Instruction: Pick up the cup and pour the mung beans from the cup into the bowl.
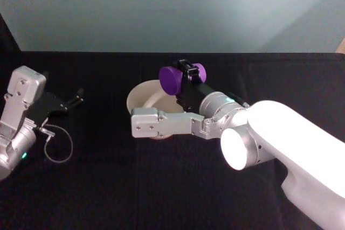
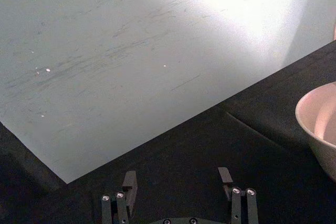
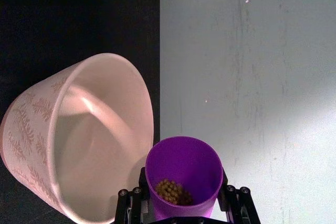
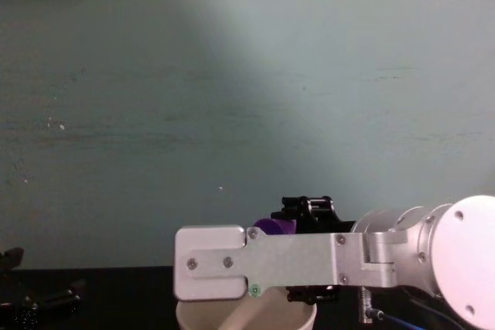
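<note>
The purple cup (image 1: 171, 79) hangs tipped on its side above the far right rim of the cream-white bowl (image 1: 143, 98). My right gripper (image 1: 187, 75) is shut on the cup. In the right wrist view, the cup (image 3: 184, 169) sits between the fingers (image 3: 234, 201) with a small heap of mung beans (image 3: 172, 191) inside, beside the bowl (image 3: 100, 145). In the chest view, the cup (image 4: 274, 227) is above the bowl (image 4: 247, 317), behind my right forearm. My left gripper (image 1: 75, 98) rests open at the table's left, and its fingers (image 2: 129, 182) hold nothing.
A black cloth (image 1: 108, 187) covers the table, and a pale wall (image 1: 172, 9) rises behind it. A loose cable loop (image 1: 58, 146) lies beside my left arm. The bowl's rim (image 2: 315, 121) shows off to one side in the left wrist view.
</note>
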Robot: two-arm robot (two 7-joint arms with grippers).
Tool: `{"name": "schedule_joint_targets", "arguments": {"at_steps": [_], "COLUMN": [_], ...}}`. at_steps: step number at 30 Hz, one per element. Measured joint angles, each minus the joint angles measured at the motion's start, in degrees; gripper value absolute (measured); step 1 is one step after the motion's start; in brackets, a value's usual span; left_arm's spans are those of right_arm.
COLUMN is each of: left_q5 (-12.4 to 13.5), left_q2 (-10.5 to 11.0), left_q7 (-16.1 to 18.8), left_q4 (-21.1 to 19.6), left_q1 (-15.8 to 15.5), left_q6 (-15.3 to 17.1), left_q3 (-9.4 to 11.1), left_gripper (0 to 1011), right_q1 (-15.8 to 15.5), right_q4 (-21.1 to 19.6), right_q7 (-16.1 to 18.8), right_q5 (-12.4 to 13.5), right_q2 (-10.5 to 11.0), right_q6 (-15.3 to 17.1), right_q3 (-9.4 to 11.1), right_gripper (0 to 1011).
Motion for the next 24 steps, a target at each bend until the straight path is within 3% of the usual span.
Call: {"name": "schedule_joint_targets", "arguments": {"at_steps": [24], "left_q5": [0.0], "left_q2": [0.0], "left_q7": [0.0], "left_q4": [0.0], "left_q1": [0.0], "left_q6": [0.0], "left_q3": [0.0], "left_gripper": [1000], "right_q1": [-0.2], "right_q4": [1.0], "right_q7": [0.9], "right_q5": [-7.3], "right_q2": [-1.0], "right_q6": [-1.8], "right_q3": [-0.6], "right_gripper": [724]}}
